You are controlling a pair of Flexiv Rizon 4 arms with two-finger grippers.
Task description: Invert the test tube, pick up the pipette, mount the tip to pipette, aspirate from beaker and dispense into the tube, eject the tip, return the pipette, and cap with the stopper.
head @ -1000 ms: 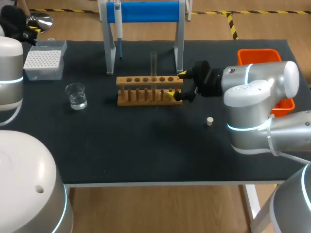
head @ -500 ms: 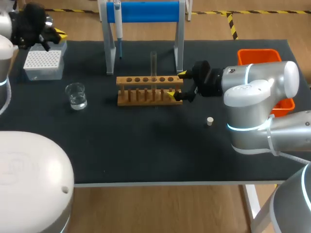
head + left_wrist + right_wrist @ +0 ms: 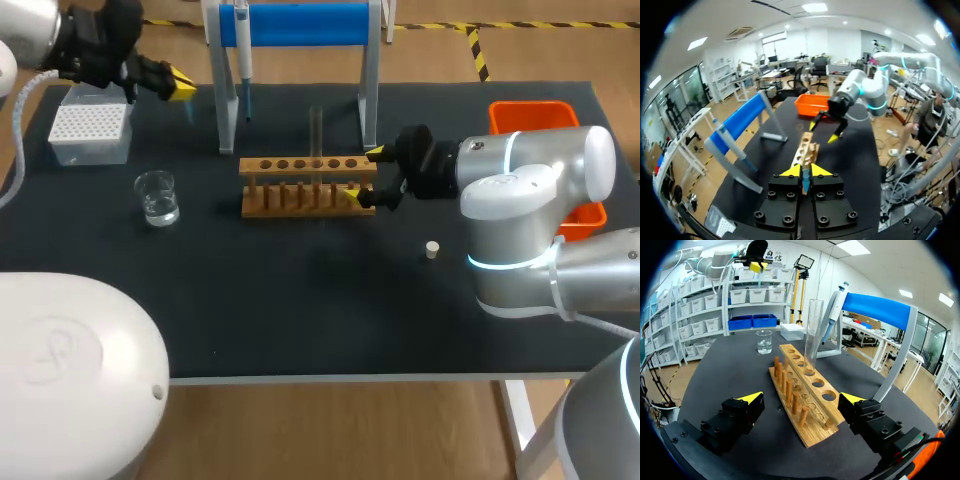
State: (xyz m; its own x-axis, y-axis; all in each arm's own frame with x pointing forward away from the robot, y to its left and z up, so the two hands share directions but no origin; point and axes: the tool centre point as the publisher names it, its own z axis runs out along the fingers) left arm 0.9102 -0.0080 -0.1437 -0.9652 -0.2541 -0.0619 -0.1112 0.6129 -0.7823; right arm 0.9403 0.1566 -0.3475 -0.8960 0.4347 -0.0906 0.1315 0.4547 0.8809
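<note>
Left end effector (image 3: 178, 86), clenched on a small light-blue item, has shifted rightward along the frame's top toward the hanging pipette (image 3: 243, 45): a carry looks to be under way.

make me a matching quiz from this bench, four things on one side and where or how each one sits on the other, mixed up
Things:
1. clear glass test tube
2. small glass beaker
3. small white stopper
4. white pipette

Places or states:
a. holds clear liquid, in front of the white tip box
b. hangs on the blue-barred stand
c. stands upright in the wooden rack
d. lies alone on the black mat

Pairs: 1-c, 2-a, 3-d, 4-b
</note>
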